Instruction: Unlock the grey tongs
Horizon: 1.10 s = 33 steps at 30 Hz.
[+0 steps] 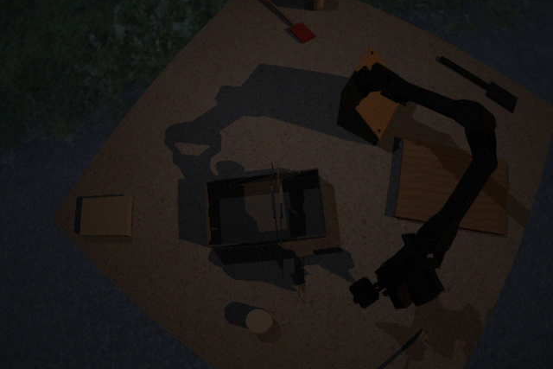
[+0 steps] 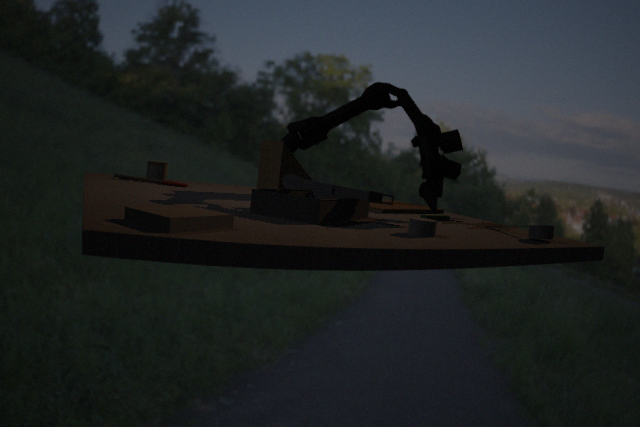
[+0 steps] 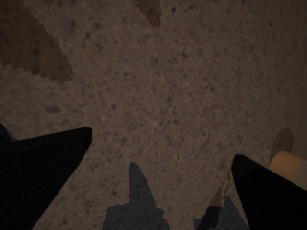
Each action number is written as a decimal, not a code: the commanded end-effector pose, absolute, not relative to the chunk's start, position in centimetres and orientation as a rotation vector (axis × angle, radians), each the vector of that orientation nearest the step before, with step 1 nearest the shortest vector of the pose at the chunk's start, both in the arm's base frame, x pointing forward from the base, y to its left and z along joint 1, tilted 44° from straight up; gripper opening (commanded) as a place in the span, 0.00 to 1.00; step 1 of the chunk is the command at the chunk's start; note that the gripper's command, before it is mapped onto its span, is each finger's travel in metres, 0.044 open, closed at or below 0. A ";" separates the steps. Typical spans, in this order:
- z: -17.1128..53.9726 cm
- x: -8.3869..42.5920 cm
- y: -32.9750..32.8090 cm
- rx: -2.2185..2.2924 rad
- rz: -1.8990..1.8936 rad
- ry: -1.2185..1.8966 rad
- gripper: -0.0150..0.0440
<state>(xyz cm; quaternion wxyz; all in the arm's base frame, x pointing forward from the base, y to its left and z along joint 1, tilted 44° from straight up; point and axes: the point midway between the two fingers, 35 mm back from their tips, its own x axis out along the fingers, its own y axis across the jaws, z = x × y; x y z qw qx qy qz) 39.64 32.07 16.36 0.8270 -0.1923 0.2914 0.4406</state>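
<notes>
The grey tongs (image 1: 281, 204) lie across the roasting tin (image 1: 207, 215) (image 2: 279, 205), spanning its two long walls in the top view. In the dark I cannot make out whether their arms are locked. The wooden board (image 1: 424, 190) (image 2: 408, 208) lies flat beyond the tin, partly under the arm in the top view. My gripper (image 1: 364, 292) (image 2: 433, 206) (image 3: 161, 148) points down, open and empty, low over the table in front of the board and well to the side of the tongs. The wrist view shows only table, shadows and a cylinder, no tongs.
A pale cylinder (image 1: 258, 320) (image 2: 422, 228) (image 3: 288, 167) stands before the tin. A green-handled tool (image 2: 435, 217) lies near my fingertips. A pale block (image 1: 105, 216) (image 2: 180, 219) lies left. A red-headed spatula (image 1: 302, 32) and dark spatula (image 1: 502, 96) lie farther back.
</notes>
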 end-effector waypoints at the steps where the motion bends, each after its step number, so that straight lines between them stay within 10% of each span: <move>1: 12.1 41.9 27.1 -0.434 0.939 0.753 1.00; 33: -3.1 38.6 5.5 0.012 1.140 1.223 1.00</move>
